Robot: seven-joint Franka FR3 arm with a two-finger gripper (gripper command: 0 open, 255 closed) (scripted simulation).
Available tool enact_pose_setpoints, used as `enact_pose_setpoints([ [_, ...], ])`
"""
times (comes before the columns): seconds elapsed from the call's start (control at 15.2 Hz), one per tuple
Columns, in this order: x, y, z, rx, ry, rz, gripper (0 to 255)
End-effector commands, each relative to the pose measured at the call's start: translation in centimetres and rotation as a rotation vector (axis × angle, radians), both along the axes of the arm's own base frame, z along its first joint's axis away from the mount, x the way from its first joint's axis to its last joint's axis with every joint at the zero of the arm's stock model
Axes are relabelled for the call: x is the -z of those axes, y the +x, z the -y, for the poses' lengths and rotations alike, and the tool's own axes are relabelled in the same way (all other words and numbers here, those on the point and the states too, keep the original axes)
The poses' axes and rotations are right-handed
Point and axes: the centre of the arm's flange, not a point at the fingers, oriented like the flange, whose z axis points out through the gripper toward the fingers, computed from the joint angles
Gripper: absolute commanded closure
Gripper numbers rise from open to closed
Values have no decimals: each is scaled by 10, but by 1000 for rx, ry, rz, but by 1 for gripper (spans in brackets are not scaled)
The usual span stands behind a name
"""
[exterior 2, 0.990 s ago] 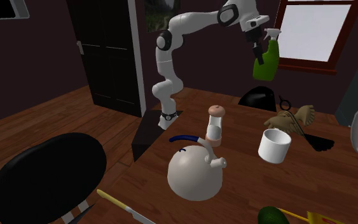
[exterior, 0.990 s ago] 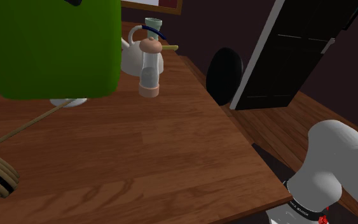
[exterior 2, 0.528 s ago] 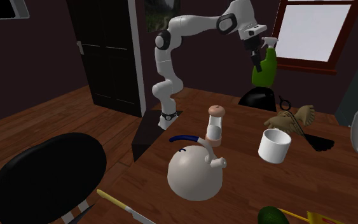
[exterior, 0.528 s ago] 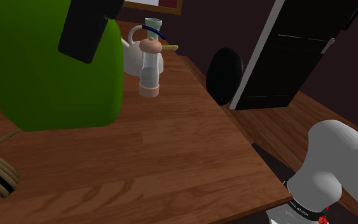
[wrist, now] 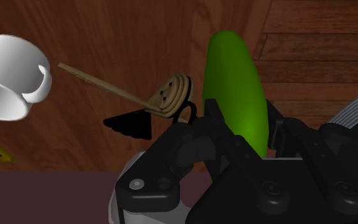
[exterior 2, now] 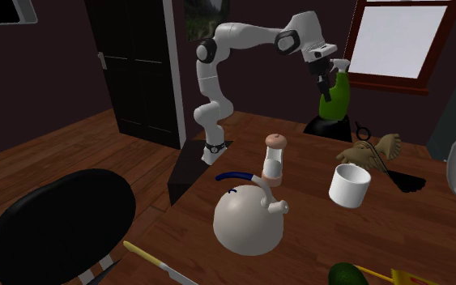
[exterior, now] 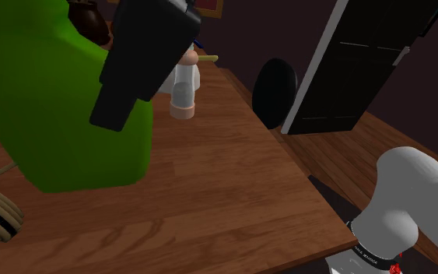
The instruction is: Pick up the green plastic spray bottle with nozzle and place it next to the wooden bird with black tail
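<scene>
Lower now, claw [exterior 2: 326, 75] grips green spray bottle [exterior 2: 336, 99].

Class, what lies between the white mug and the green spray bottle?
In the wrist view, the wooden bird with black tail lies on the table between the white mug and the green spray bottle.

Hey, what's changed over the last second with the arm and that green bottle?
The gripper, shut on the green spray bottle, has carried it downward toward the table, nearer the wooden bird. The hold is the same and nothing was let go. The bird, the white mug and the kettle stayed put.
</scene>
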Motion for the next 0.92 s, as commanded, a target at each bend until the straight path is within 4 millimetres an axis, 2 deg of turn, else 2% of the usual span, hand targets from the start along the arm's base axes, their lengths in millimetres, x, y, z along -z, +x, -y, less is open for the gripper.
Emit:
enact_pose_setpoints([
  [0.0,10,0,0,0,1,1,255],
  [0.86,79,0,0,0,1,1,255],
])
